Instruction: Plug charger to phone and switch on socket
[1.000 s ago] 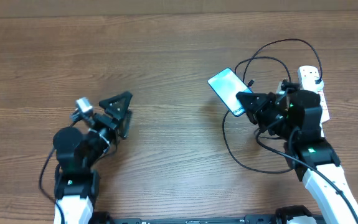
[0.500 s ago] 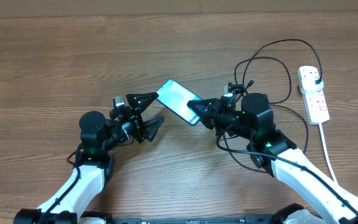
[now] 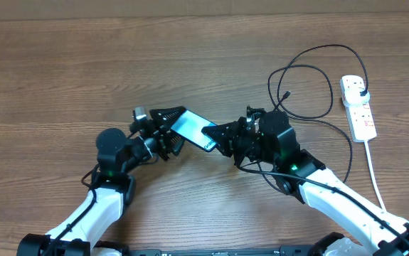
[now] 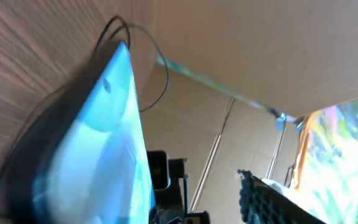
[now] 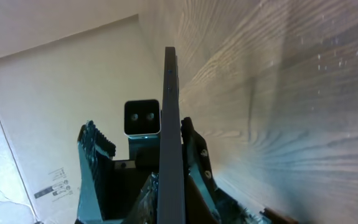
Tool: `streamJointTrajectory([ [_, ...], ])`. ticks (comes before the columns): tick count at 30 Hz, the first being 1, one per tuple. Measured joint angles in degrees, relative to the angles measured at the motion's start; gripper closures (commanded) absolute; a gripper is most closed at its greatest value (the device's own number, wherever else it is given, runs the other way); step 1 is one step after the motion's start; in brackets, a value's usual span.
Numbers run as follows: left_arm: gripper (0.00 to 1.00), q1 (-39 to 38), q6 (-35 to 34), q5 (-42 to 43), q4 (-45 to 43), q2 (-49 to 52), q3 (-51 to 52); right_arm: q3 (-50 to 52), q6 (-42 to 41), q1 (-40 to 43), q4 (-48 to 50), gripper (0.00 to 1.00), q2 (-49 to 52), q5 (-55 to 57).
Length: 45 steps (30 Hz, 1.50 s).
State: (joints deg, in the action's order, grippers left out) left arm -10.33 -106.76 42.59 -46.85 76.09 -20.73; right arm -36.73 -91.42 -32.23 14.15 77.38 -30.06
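The phone (image 3: 190, 126), its cyan screen lit, is held above the table centre between both arms. My right gripper (image 3: 217, 135) is shut on its right end. In the right wrist view the phone (image 5: 170, 112) shows edge-on between the right gripper's fingers (image 5: 172, 186). My left gripper (image 3: 170, 130) is open, its fingers on either side of the phone's left end. In the left wrist view the screen (image 4: 98, 155) fills the left side and one finger (image 4: 272, 199) shows apart from it. The charger cable (image 3: 311, 78) lies looped at the right, plugged into the socket (image 3: 357, 107).
The socket's thick white cord (image 3: 372, 167) runs down the right side toward the table's front edge. The charger's loose tip (image 3: 286, 94) lies behind my right arm, and part of the cable passes under that arm (image 3: 318, 188).
My right gripper has carried the phone from the right side near the socket leftward to the table centre. My left arm has moved right and its open jaws now bracket the phone's left end.
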Motion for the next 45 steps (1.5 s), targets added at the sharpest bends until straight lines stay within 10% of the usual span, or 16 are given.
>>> streamJointTrajectory([
  [23, 0.94, -2.47, -2.58, -0.76, 2.97, 0.35, 0.46, -0.02, 1.07, -1.25, -0.50, 0.94, -0.20, 0.28],
  [26, 0.96, -2.73, -2.23, -0.59, 5.27, 0.37, 0.46, -0.02, 1.46, -1.25, -1.81, 0.78, -0.17, 0.26],
  [33, 0.96, -2.71, -2.60, -1.31, 8.35, 0.44, 0.44, -0.07, 6.75, -1.25, -4.87, 0.00, -0.20, 1.64],
  [45, 0.96, -0.59, -2.14, -1.95, 21.38, 0.55, 0.26, -0.28, 28.24, -0.37, -19.30, 0.01, -0.20, 22.27],
])
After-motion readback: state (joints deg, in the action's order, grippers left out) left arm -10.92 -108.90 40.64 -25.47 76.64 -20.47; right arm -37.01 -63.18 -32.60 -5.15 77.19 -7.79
